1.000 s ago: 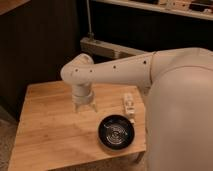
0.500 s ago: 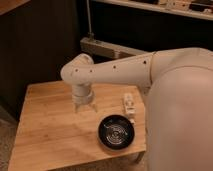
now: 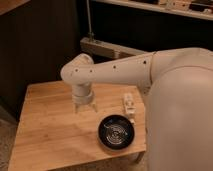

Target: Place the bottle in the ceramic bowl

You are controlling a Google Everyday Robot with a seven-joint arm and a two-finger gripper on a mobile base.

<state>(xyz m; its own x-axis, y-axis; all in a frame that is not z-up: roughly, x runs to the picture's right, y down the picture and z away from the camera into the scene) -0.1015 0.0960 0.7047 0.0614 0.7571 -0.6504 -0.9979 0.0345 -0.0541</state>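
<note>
Bottle (image 3: 129,105) apart from gripper (image 3: 85,108) over table (image 3: 50,127)

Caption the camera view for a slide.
Open gripper hovers over wooden table, apart from bottle; ceramic bowl empty.

light wooden rectangular tabletop (image 3: 47,127), dark brown wall panel (image 3: 42,47) behind it, grey metal ledge (image 3: 106,48) with thin upright pole (image 3: 89,17), pale shelf edge (image 3: 150,7) top right, speckled grey floor (image 3: 6,145) lower left

bottle (image 3: 129,105) behind bowl (image 3: 116,133) (on table (image 3: 50,130)), gripper (image 3: 85,107) left of bottle
</note>
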